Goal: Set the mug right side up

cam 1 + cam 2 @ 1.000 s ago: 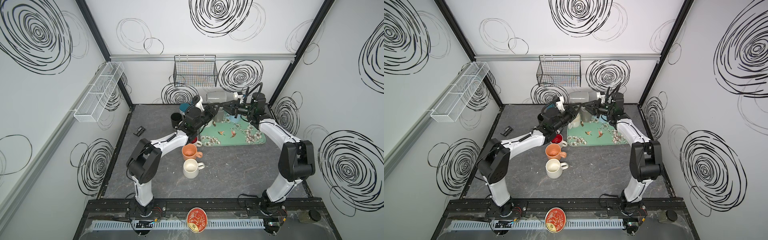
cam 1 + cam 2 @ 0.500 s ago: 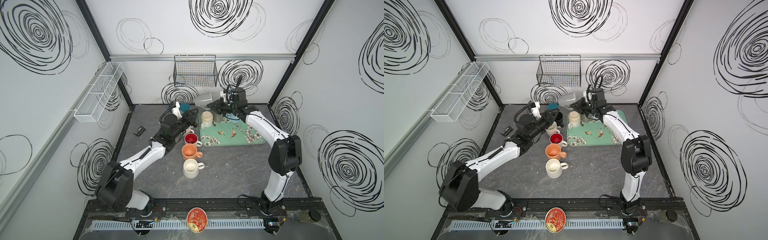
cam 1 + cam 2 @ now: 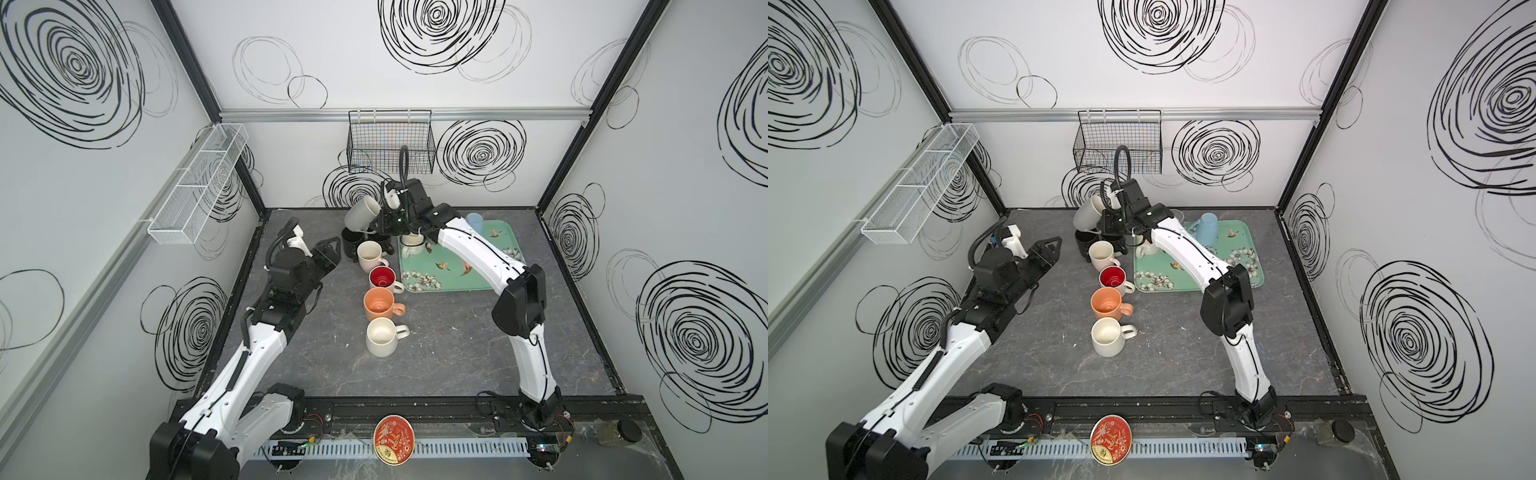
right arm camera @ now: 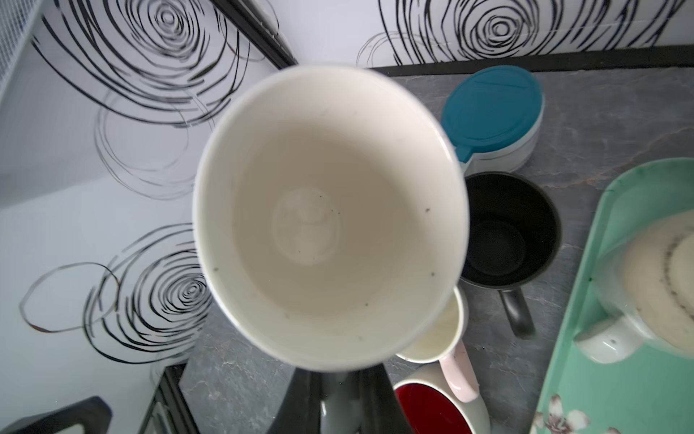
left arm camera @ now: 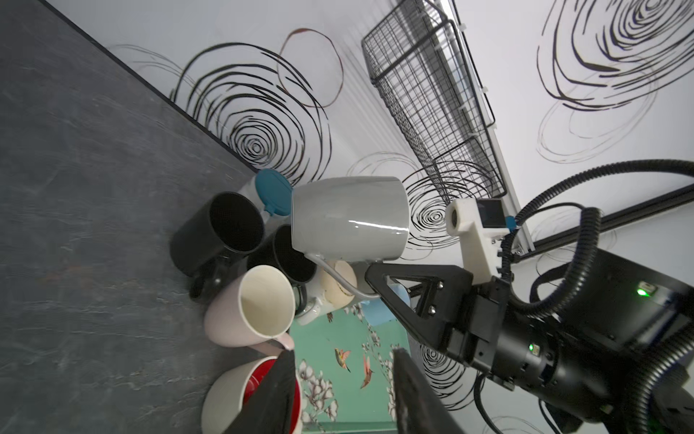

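- Ten mugs in all: one grey mug in the air, six upright on the counter, and three on the green tray.
- Six stand in a row from near to far: cream mug, orange mug, red-lined mug, pale pink mug, and two black mugs.
- Two grippers: the right gripper is clamped on the grey mug's handle. It holds the mug tilted above the black mugs at the far middle. The left gripper is left of the row, fingers apart and empty.
- In both top views the right arm covers part of the upside-down white mug. Which way up the blue mug stands is hard to tell.
- Only the wrist views show a teal-lidded tub. The right wrist view alone looks into the grey mug's mouth.
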Robot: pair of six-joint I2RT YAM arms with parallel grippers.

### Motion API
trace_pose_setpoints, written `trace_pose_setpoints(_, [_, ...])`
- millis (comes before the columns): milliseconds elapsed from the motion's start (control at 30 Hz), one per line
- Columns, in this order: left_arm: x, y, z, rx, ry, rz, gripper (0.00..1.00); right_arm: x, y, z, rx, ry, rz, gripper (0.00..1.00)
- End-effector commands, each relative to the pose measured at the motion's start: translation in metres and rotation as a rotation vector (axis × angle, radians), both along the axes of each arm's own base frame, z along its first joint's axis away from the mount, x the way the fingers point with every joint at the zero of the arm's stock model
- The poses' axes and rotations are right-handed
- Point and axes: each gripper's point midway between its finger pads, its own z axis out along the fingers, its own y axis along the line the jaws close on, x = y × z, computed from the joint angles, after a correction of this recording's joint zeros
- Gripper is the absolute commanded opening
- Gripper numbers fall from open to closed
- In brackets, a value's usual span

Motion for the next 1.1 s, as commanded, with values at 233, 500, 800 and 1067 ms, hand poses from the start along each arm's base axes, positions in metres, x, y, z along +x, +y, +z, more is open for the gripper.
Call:
trace_pose_setpoints(233, [-0.040, 0.056, -0.023, 0.064, 0.070, 0.140, 0.46, -0.024, 0.056, -0.003, -0.161, -0.295, 0.155, 0.00])
trace_pose_setpoints(500, [-0.047, 0.070, -0.029, 0.080, 0.115, 0.151, 0.46, -0.029, 0.071, -0.045, -0.269, -0.316, 0.195, 0.00])
trace_pose_setpoints(800, [-0.056, 0.070, -0.034, 0.094, 0.141, 0.146, 0.47, -0.028, 0.070, -0.087, -0.360, -0.302, 0.230, 0.00])
trace_pose_setpoints(1067, [-0.059, 0.066, -0.059, 0.069, 0.187, 0.133, 0.47, -0.027, 0.065, -0.109, -0.407, -0.284, 0.233, 0.00])
